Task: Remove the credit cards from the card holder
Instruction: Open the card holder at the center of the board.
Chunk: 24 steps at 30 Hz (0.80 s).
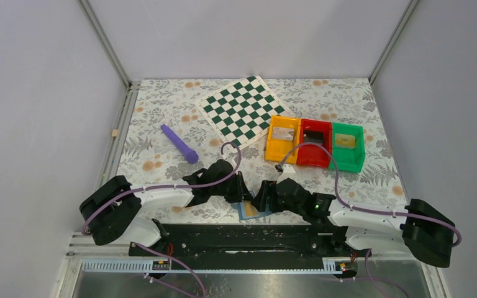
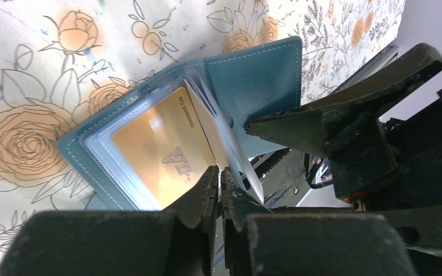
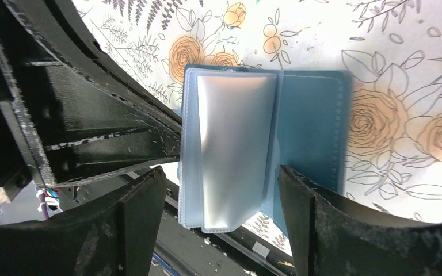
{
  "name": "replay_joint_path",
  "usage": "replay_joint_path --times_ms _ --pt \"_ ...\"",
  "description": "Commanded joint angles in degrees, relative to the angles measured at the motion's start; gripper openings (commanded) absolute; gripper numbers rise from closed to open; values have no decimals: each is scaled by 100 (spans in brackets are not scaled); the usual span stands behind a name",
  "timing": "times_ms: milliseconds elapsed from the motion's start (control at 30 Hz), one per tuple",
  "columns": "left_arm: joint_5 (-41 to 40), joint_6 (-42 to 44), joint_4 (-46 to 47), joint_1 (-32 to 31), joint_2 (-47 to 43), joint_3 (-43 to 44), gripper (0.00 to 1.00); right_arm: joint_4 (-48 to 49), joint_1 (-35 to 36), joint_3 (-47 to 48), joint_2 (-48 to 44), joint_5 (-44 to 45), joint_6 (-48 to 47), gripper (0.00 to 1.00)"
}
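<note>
The left claw, black and two-fingered, is clenched. Its tips meet at the near edge of the flat blue folding card holder, and I cannot tell whether a clear sleeve leaf is nipped between them. At 11 o'clock of those tips, a yellow-gold plastic credit card marked VIP lies in a clear sleeve inside the opened holder.

The right claw is released. Its fingers stand wide on either side of the holder, with the pale whitish sleeve panel between them.

On the floral-printed table, the holder lies at 6 o'clock, right at the near edge, with a claw on each side of it. At 2 o'clock from it, three plastic bins stand side by side:
- The orange-yellow bin holds a pale greyish rectangle.
- The red bin holds something dark.
- The green bin holds a second yellow-gold card.

At 12 o'clock a green-white chequered board lies turned cornerwise. At 10 o'clock a purple stick lies well apart from the rest.
</note>
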Motion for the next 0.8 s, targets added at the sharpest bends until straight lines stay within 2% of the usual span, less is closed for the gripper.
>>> replay_joint_path --times_ms 0,200,367,533,767 --pt "141 -13 447 -110 57 307 5 -640 -34 286 -601 484 -247 76" --pt "149 32 393 -175 232 543 5 -1445 -34 422 -1413 699 -491 70" --pt "169 27 454 -221 460 692 5 -1564 -34 422 -1762 533 -648 52" --pt "191 57 405 -241 665 852 5 -1375 -34 470 -1752 20 -882 44" --pt "125 113 259 -240 984 1071 5 -1075 -33 533 -1472 -652 -968 39"
